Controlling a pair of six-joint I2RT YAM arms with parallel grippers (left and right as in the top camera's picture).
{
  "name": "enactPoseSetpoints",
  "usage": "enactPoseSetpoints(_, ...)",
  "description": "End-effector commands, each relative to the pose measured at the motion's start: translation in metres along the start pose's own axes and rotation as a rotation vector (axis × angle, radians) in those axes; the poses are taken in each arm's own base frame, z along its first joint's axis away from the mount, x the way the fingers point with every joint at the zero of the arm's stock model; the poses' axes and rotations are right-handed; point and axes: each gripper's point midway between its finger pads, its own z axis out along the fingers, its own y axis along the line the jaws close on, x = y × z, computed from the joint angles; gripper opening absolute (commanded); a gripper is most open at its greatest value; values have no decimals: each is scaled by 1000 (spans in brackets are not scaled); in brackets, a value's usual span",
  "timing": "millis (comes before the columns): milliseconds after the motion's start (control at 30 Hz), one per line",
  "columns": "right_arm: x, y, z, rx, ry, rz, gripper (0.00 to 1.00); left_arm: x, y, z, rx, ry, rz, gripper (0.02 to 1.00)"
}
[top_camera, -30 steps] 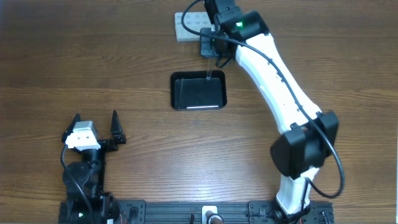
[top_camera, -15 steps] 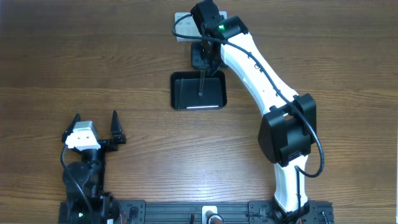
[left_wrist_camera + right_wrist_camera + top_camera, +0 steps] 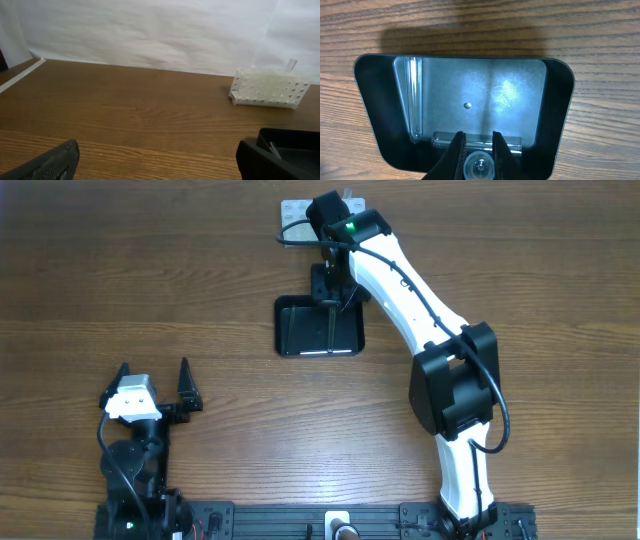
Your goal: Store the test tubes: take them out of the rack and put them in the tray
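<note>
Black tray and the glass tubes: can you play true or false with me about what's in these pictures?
1. The right gripper holds a test tube above the black tray. True.
2. The black tray is empty. False: two tubes lie in it, the first tube along one wall and the second tube along another.
3. The left gripper is open and holds nothing. True.
4. The white rack sits inside the tray. False: it stands on the wooden table, apart from the tray.
</note>
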Motion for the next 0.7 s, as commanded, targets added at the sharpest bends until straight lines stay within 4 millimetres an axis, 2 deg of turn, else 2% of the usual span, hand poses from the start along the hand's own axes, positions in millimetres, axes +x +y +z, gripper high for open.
enactPoseSetpoints(33, 1, 4, 8, 2, 15, -16, 16, 1, 0, 0, 2, -2, 18, 998)
enactPoseSetpoints(233, 2, 1, 18, 21, 30, -15, 16, 1, 0, 0, 2, -1, 18, 996)
enactPoseSetpoints(533, -2, -5, 35, 67, 29, -18, 77, 1, 0, 0, 3, -2, 18, 998)
enactPoseSetpoints(600, -3, -5, 37, 68, 28, -18, 145, 1, 0, 0, 2, -1, 18, 998)
enactPoseSetpoints(667, -2, -6, 40, 70, 31, -17, 281, 1, 0, 0, 2, -1, 18, 998)
enactPoseSetpoints(700, -2, -6, 41, 71, 33, -18, 297, 1, 0, 0, 3, -1, 18, 998)
